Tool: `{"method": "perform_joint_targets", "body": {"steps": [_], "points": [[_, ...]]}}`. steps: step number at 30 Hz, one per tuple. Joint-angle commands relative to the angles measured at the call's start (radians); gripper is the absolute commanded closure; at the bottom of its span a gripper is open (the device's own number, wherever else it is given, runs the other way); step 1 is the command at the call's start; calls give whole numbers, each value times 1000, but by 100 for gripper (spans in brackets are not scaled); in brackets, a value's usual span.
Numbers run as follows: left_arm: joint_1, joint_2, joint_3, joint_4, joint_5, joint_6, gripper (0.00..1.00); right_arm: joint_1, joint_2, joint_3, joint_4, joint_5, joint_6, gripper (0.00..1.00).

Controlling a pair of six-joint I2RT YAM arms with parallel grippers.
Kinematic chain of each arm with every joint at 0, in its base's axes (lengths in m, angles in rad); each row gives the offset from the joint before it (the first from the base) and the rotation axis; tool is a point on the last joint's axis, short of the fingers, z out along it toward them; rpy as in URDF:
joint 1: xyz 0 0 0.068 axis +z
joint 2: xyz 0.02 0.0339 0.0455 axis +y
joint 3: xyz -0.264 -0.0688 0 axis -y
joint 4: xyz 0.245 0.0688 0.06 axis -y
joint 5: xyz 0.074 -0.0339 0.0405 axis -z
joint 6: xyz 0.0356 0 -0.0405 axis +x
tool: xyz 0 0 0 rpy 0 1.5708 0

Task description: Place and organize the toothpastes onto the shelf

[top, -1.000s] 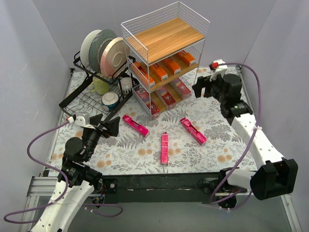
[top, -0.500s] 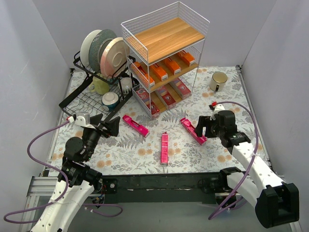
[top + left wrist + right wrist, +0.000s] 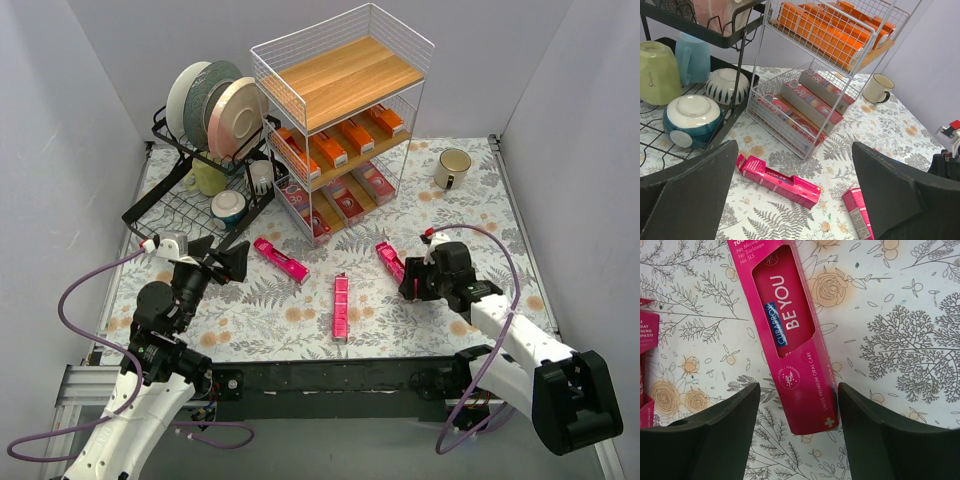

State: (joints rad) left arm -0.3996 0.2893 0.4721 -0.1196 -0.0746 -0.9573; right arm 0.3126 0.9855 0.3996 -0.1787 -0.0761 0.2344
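Magenta carton (white lettering); floral tablecloth.

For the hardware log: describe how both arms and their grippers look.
Both the left arm and the right arm have white links joined by black joint housings. A purple cable loops away from each wrist, beside a small white tab with a red tip. The left gripper and right gripper each carry two broad, matte black, wedge-shaped fingers.
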Motion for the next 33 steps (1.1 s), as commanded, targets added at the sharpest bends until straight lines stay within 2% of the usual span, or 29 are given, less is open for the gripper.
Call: {"method": "perform_joint_targets", "body": {"steps": [1, 9, 14, 22, 26, 33], "points": [[-2, -2, 28, 5, 1, 15, 2, 66, 25, 7, 88, 71, 32, 33], [-2, -9, 28, 3, -5, 15, 2, 235, 108, 27, 97, 281, 117, 39], [-1, -13, 30, 0, -5, 15, 2, 351, 171, 35, 136, 419, 134, 46], [-2, -15, 30, 0, -8, 15, 2, 437, 251, 27, 335, 380, 42, 54], [-1, -13, 28, -2, -4, 15, 2, 437, 306, 19, 433, 386, 7, 54], [-2, -15, 30, -3, -10, 15, 2, 454, 286, -109, 608, 369, -6, 35]]}}
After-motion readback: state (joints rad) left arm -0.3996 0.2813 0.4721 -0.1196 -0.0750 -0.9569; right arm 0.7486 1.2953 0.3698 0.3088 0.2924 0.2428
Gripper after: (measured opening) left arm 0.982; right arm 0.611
